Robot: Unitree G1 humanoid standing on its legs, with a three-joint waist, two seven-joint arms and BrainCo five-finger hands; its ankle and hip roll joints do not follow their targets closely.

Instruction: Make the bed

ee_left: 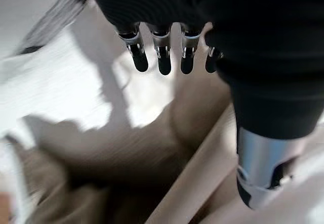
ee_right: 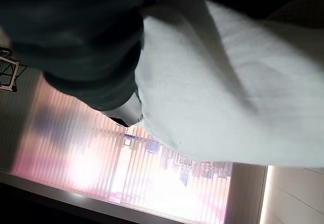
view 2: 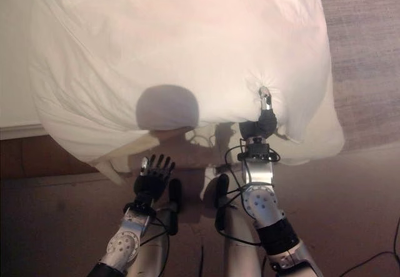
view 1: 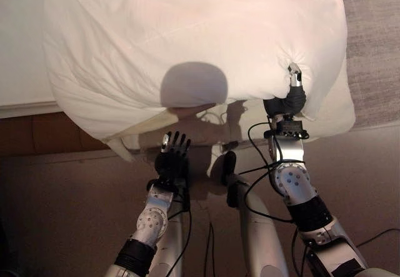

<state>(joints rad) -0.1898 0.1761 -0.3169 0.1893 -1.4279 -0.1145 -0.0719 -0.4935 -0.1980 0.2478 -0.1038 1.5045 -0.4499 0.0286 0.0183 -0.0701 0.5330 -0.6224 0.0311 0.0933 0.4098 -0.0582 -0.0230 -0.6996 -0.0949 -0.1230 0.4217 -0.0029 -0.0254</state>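
1. The white duvet [view 1: 194,45] is bunched over the bed [view 1: 22,70] edge, its lower hem hanging off.
2. Your right robot hand [view 1: 294,86] pinches the hem; keep the pinch firm.
3. Your left robot hand [view 1: 174,152] hangs below the duvet, fingers spread, holding nothing; grasp the hem with it.

Brown floor [view 1: 62,214], grey carpet [view 1: 372,45], bright window with vertical blinds [ee_right: 152,178]

duvet [view 1: 187,39] overhangs bed edge; open floor [view 1: 62,214] below, left side free
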